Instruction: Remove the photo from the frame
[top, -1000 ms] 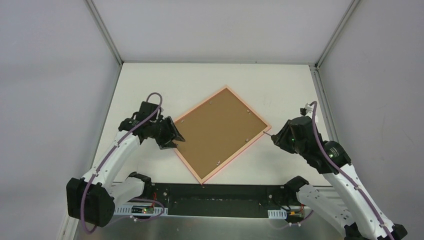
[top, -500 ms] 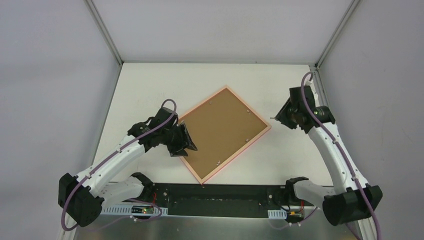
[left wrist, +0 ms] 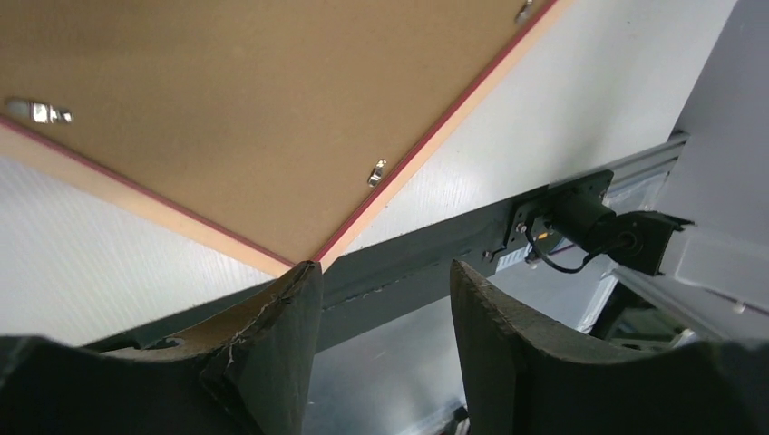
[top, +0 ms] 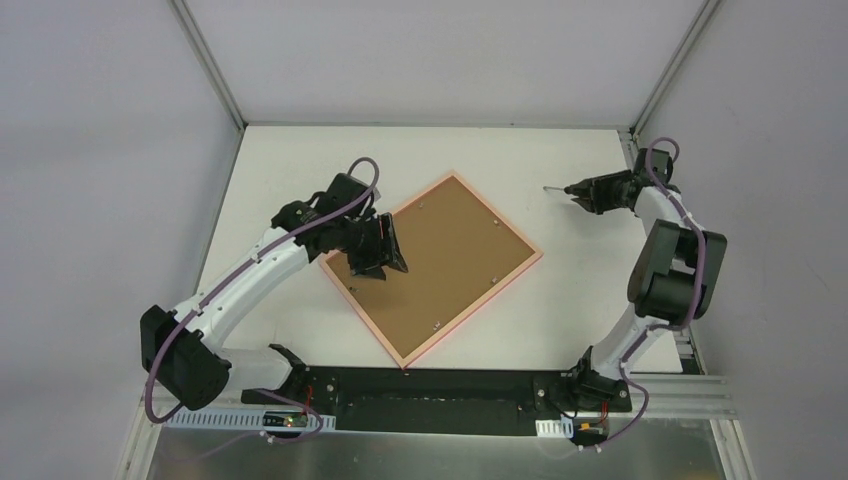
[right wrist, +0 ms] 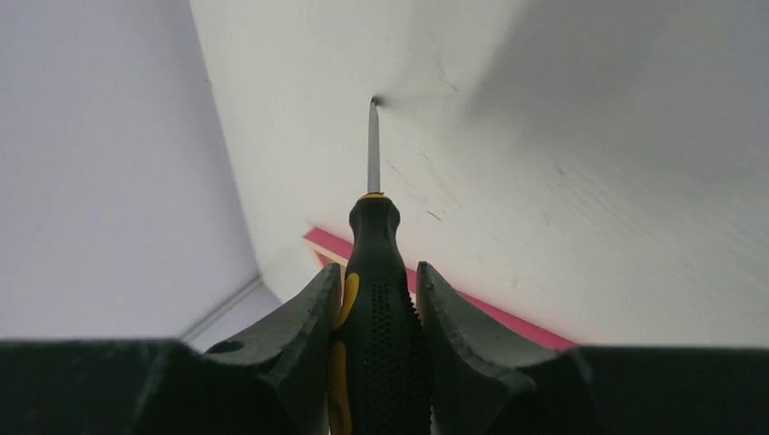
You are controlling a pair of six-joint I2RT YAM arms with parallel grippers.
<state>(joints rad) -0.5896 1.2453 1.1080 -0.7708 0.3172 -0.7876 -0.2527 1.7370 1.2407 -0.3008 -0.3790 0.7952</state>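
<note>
Left gripper (left wrist: 385,272) agape (right gripper (right wrist: 376,272) clamped)

Soft, even overhead light; white worktop (top: 300,180) evenly bright. Faint shadows beneath arms (top: 250,278). Overhead view sharp. Wrist views: left hand (left wrist: 383,272) dark, slightly blurred; screwdriver (right wrist: 372,299) crisp, small shadow at tip

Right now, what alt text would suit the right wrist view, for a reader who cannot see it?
The right gripper holds a black-and-yellow screwdriver, its metal tip pointing toward the white table. An edge of the pink frame shows behind it.
</note>
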